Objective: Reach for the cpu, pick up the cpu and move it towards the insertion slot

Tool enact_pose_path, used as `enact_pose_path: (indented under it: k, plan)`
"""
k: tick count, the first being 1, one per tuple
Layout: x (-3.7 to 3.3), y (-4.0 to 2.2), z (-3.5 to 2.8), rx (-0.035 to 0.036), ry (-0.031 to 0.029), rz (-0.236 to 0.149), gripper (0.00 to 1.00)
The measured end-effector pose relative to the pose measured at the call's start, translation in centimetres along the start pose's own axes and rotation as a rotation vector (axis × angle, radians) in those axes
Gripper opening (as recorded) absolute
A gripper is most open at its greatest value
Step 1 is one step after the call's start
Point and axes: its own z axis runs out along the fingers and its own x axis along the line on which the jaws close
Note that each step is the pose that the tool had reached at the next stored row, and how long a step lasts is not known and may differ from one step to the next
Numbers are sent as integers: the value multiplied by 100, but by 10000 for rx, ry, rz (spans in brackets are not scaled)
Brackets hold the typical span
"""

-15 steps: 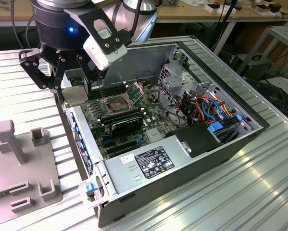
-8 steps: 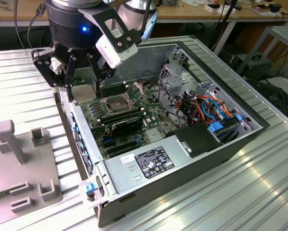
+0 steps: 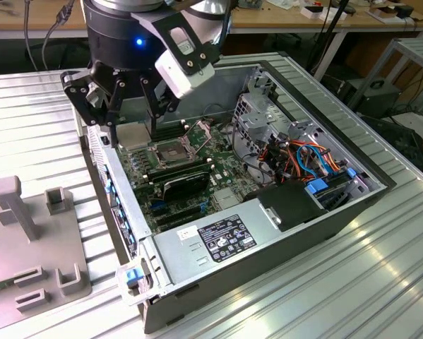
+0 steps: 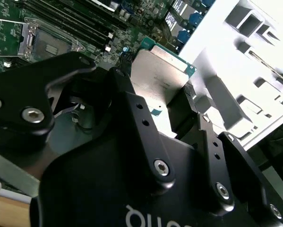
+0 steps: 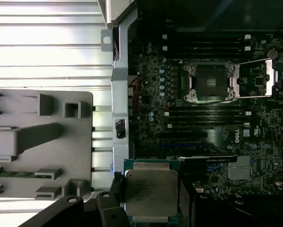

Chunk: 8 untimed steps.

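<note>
The open computer case (image 3: 324, 233) is the largest thing on the ribbed metal table (image 3: 380, 282), lying on its side with its inside exposed. Inside it, the green motherboard (image 3: 197, 183) covers the floor, with a grey power supply box (image 3: 218, 240) at the near end and a bundle of blue and orange cables (image 3: 303, 159) toward the exterior view's right. On the table to the exterior view's left of the case sits a grey fixture tray (image 3: 27, 247) with upright blocks and slots.

The robot arm (image 3: 126, 28) hangs over the far corner of the case on the exterior view's left, and its black gripper (image 3: 130, 106) points down just above the board. The fingers (image 4: 136, 113) are closed against 2 opposite edges of the cpu (image 5: 150, 191), which is held clear of the board with its pale metal face visible in both wrist views; the second wrist view also shows the cpu (image 4: 158, 75) lodged between the black finger links.

The insertion slot (image 5: 210, 82) lies on the motherboard a short way from the held cpu, its silver frame open around a dark centre and its hinged flap raised. In the exterior view the insertion slot (image 3: 170, 152) sits just beside and below the gripper, toward the exterior view's right. Long black memory slots (image 5: 205, 118) run alongside the socket.
</note>
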Motion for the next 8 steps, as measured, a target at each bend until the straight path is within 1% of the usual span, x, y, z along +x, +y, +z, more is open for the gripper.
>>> enact_pose_path:
  k: [3,5,6,8]
  plan:
    - [-45,1,1,0,0,-1,55]
    - [-107,2,2,0,0,0,55]
    - [-159,3,3,1,0,0,55]
    - [-189,3,4,1,0,0,55]
